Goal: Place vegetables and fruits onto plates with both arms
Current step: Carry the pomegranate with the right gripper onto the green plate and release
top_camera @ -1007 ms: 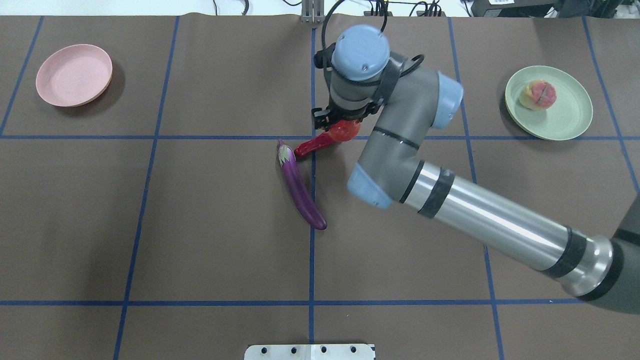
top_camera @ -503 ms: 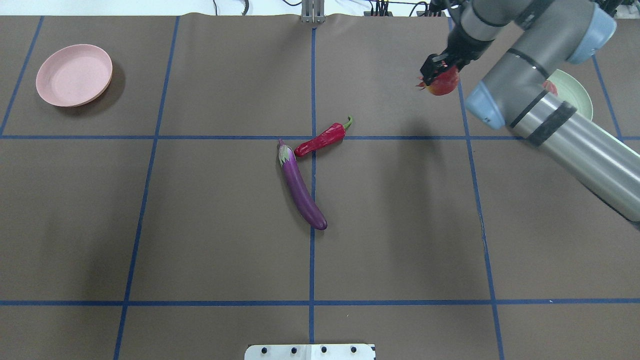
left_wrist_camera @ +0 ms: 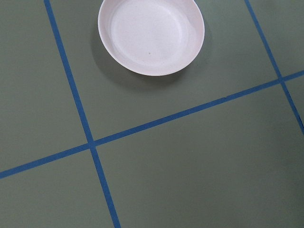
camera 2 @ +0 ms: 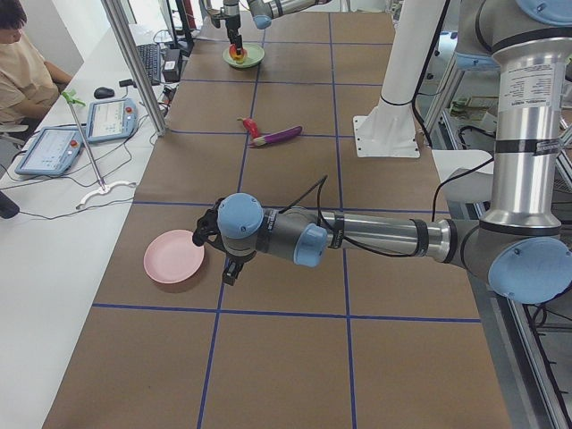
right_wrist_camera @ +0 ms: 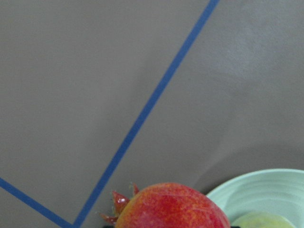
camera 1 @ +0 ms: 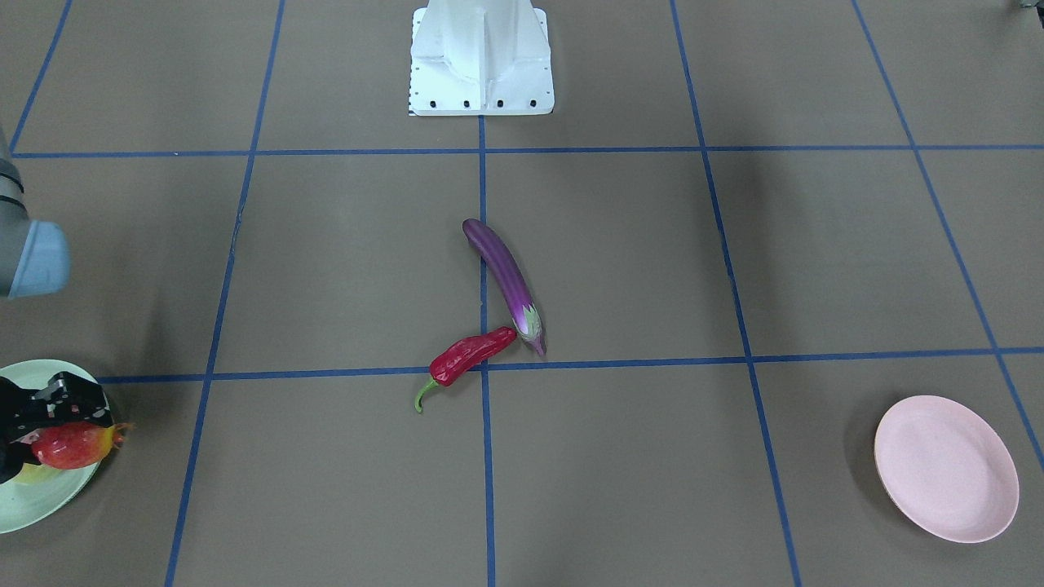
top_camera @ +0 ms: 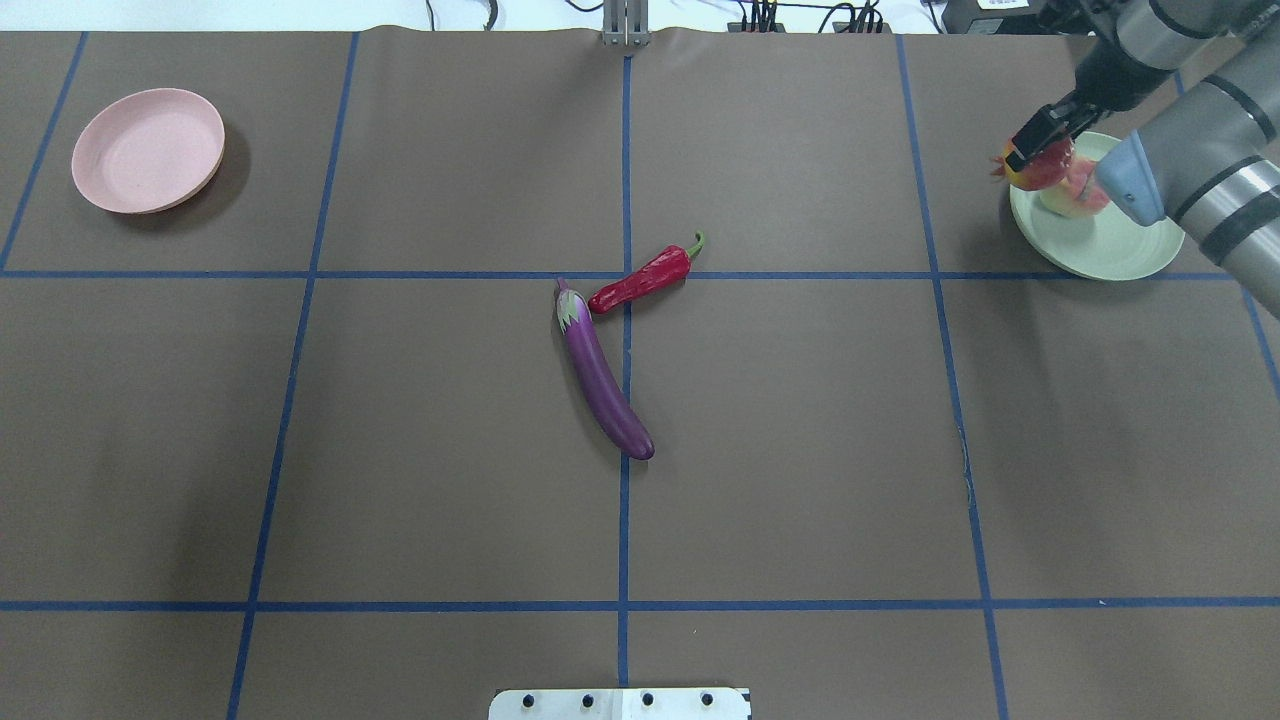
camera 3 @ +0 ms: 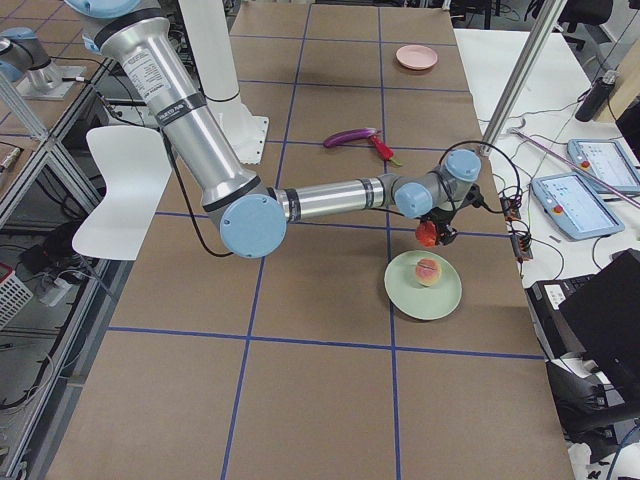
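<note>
Overhead view.
- Upper left: pink plate (top_camera: 148, 150). Left gripper (camera 2: 230, 268) near it in left side view; open.
- Centre: eggplant (top_camera: 603, 372) and chili pepper (top_camera: 645, 279) on table, chili tip at eggplant cap.
- Upper right: right gripper (top_camera: 1038, 150) clamped on pomegranate (top_camera: 1040, 172), over left rim of green plate (top_camera: 1110, 250). Peach (top_camera: 1070, 200) in plate just right of it.
- Judgement: drop spot lies rightward and inward, beside peach.
</note>
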Motion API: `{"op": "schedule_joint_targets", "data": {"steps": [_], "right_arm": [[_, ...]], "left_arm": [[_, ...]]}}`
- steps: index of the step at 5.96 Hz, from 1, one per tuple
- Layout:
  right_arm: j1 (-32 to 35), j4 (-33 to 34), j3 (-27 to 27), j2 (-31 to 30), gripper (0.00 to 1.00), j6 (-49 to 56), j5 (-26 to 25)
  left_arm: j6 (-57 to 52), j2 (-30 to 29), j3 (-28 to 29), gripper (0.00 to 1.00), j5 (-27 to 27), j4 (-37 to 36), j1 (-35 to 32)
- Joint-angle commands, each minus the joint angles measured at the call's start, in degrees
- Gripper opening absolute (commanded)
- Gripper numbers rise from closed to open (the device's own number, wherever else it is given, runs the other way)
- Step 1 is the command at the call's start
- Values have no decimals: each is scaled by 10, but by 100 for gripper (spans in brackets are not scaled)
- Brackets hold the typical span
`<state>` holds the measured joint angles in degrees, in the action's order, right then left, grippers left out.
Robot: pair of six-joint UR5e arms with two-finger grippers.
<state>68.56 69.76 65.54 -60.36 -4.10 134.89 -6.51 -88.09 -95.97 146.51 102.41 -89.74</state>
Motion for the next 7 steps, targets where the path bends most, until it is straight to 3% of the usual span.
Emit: {"op": "schedule_joint_targets", "data": {"steps": [1, 2, 3, 4, 5, 6, 7], "right_arm": [[5, -64, -27, -54, 0, 8, -3], [17, -63, -26, -64, 0, 35, -5], [24, -62, -26, -65, 60, 44, -5], [25, -62, -22, -58, 99, 31, -2], [27, -62, 4, -50, 100, -67, 6], [29, -56, 53, -54, 100, -130, 9], [57, -26, 74, -56, 100, -130, 20]], "left_arm": [[1, -1, -2, 100, 1, 0, 0], [19, -1, -9, 100, 0, 1, 0], [20, -1, -11, 100, 0, 1, 0], [20, -1, -11, 100, 0, 0, 0], [60, -16, -35, 100, -3, -5, 19], [189, -55, -60, 100, -7, -4, 79], [272, -102, -63, 100, -9, -5, 120]]}}
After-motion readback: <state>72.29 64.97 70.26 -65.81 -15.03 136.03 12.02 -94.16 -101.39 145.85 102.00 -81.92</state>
